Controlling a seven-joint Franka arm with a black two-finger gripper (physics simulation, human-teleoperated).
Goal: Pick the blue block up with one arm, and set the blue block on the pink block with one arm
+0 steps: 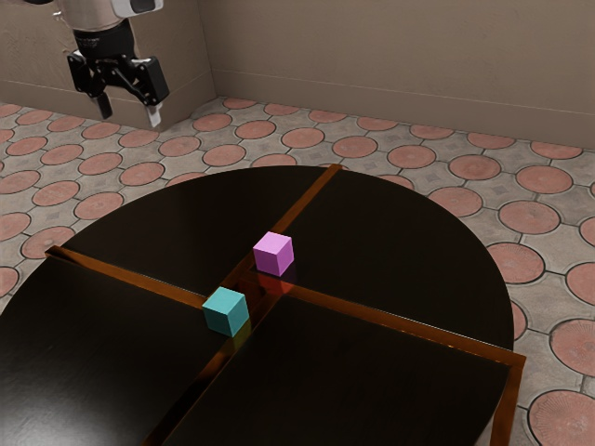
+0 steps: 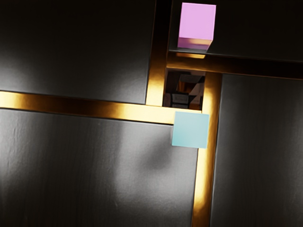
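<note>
Gripper [image 1: 128,110] raised, black fingers spread apart and empty: seen from the side camera, I hang at the exterior view's upper left, above the tiled floor [image 1: 409,153] and in front of the beige wall [image 1: 372,46], well apart from both blocks. Below, the round dark table [image 1: 390,242] is crossed by amber strips [image 1: 372,319] that meet near its middle. The blue block [image 1: 226,310] sits flat on the tabletop right at that crossing, on the side nearer the camera. The pink block [image 1: 273,254] stands just beyond it, toward the exterior view's right and farther back. The two are near each other but not touching, and the pink block's top is bare.

From the camera on my hand, looking straight down, the same pair appears on the glossy table [image 2: 71,47]. The blue block [image 2: 190,130] lies at the corner where two glowing strips [image 2: 71,106] join, overlapping the edge of both. The pink block [image 2: 196,23] lies across a further band from it, with a small dark square of the table's centre between them. Both blocks sit squarely, edges roughly in line with the strips.
</note>
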